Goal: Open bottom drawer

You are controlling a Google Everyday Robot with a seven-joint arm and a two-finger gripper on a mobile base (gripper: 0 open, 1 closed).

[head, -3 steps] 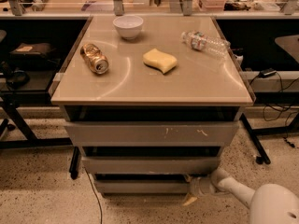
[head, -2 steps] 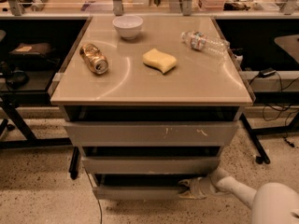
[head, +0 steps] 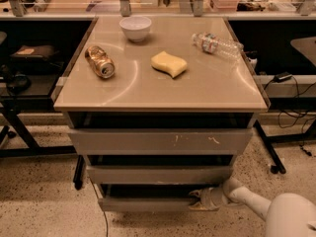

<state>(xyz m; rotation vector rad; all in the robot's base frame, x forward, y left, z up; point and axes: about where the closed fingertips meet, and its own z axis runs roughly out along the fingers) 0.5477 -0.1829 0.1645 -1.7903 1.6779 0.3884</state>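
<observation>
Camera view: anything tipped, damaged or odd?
Can and water bottle lie on their sides on the tabletop. White scratches mark the top drawer front. Tool sits at the bottom drawer front, right side.

Gripper (head: 201, 200) low, pointing left; white arm (head: 252, 201) stretched from lower right.

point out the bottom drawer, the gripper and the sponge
bottom drawer (head: 143, 204): camera view, middle of its grey front.
gripper (head: 194, 200): camera view, its tip, at the drawer front's right end.
sponge (head: 169, 64): camera view, middle of its yellow top.
</observation>
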